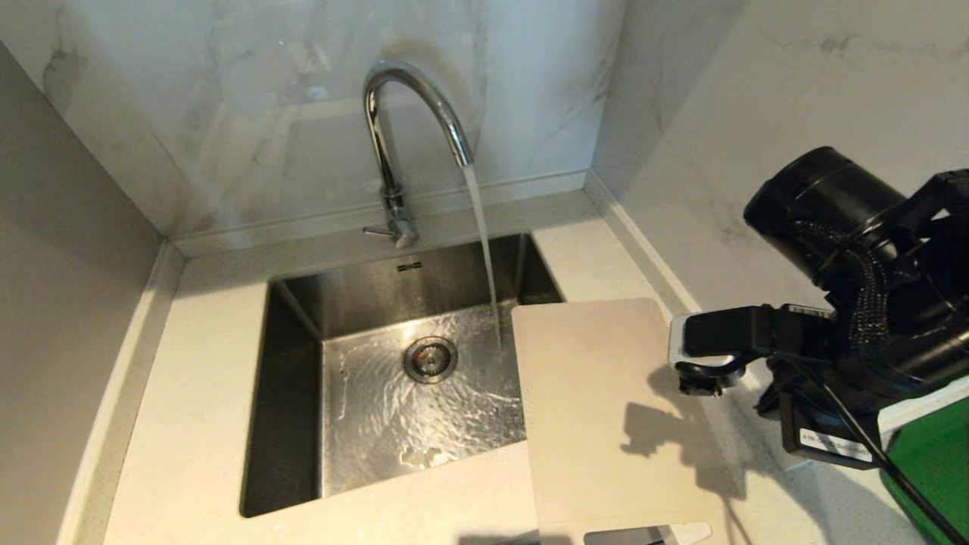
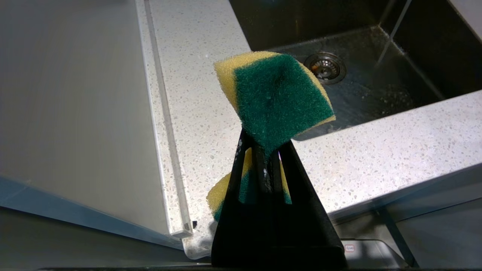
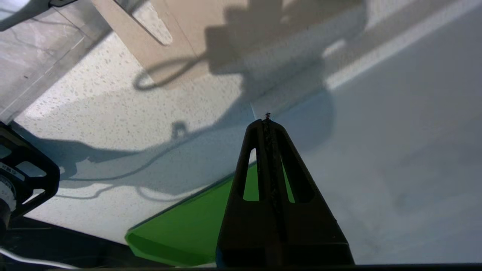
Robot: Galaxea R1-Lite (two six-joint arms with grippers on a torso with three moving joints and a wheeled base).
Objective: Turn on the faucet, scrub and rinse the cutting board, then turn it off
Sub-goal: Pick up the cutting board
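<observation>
The right claw [image 3: 266, 122], pressed together, hovers above the counter; the left claw [image 2: 263, 150] clamps a sponge [image 2: 278, 101].

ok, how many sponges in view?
1. A yellow sponge with green scouring pad, clamped in the left gripper above the speckled countertop beside the steel sink. Others may be out of view.

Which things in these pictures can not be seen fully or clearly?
- Cutting board: head view, its near end with the slot is cut by the bottom edge.
- Green thing: head view, cut by the corner and covered by the right arm.
- Sponge: left wrist view, its lower half sits behind the left tool.
</observation>
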